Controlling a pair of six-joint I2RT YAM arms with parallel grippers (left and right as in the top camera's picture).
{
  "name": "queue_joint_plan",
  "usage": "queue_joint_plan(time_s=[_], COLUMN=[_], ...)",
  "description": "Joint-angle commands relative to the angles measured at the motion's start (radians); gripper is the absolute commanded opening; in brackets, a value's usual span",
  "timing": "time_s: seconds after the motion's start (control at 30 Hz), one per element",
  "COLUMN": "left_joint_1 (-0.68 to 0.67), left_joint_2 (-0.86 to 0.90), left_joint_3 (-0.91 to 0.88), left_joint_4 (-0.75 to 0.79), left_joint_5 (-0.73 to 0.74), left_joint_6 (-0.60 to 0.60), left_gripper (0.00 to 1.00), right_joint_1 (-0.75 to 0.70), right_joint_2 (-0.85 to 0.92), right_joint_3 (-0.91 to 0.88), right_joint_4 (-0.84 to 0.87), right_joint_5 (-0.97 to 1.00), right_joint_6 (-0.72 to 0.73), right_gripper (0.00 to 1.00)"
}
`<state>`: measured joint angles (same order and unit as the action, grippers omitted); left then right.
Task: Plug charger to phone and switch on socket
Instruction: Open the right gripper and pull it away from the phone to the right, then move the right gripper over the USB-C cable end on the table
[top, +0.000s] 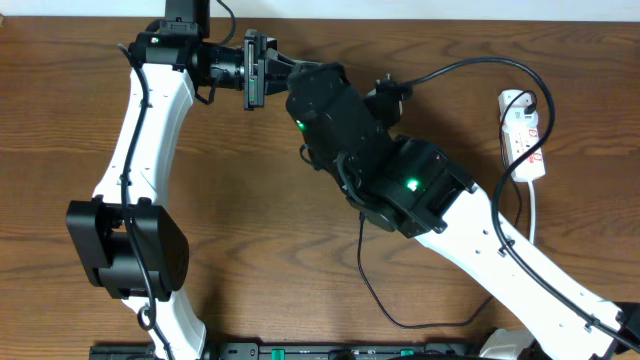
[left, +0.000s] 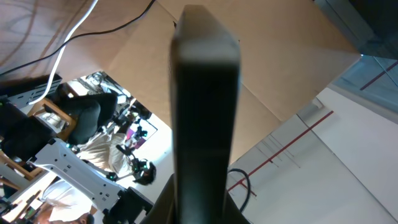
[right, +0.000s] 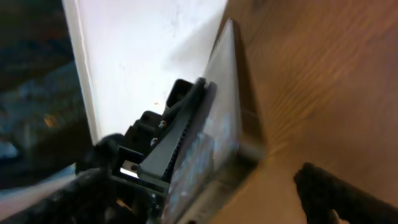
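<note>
Left gripper (top: 244, 68) grips phone (left: 205, 106) edge-on. Right gripper (top: 286, 74) just beside it; jaws wide open. Socket (top: 522, 130) well apart.

Two robot arms (top: 150, 120), one phone (top: 256, 68), one socket (top: 522, 135), apparently one charger cable (top: 361, 260), one table (top: 60, 100).

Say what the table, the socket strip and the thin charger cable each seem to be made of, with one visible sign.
The table looks like wood or wood-look laminate, matt brown; long grain streaks show. The socket seems smooth white plastic, probably moulded; even colour, rounded ends. The charger is a thin black cable, likely a rubbery plastic sheath; it lies in a loose curve.
</note>
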<state>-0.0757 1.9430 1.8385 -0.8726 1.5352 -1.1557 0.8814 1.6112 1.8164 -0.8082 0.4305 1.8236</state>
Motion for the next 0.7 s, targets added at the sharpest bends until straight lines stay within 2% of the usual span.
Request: queue_joint_plan(time_s=[0.0,0.2,0.3,0.5,0.6,0.67], left_joint_1=[0.000,0.000,0.000,-0.004,-0.028,-0.047], left_joint_2=[-0.011,-0.011,-0.011,-0.011,-0.011,-0.011], left_joint_3=[0.011,0.011,0.011,0.011,0.011,0.011], left_joint_4=[-0.002,-0.001,-0.001,-0.002,-0.011,-0.022], left_joint_5=[0.035,0.022,-0.012,-0.096,-0.223,-0.301], left_joint_6=[0.011,0.087,0.191,0.432,0.566,0.605], left_gripper=[0.07,0.07,0.07,0.07,0.07,0.07], right_joint_1=[-0.029,-0.098,-0.148,-0.303,-0.455,-0.526], right_joint_2=[-0.048,-0.138,-0.186,-0.240,-0.232,-0.223], right_joint_3=[0.009,0.009,0.009,0.008,0.008,0.006], right_joint_4=[0.006,-0.004,-0.054,-0.282,-0.456,-0.502], right_joint_5=[0.012,0.011,0.011,0.011,-0.024,-0.076], right_joint_6=[-0.179,-0.465,-0.594,-0.728,-0.802,-0.889], right_gripper=[0.99,0.99,0.99,0.99,0.99,0.99])
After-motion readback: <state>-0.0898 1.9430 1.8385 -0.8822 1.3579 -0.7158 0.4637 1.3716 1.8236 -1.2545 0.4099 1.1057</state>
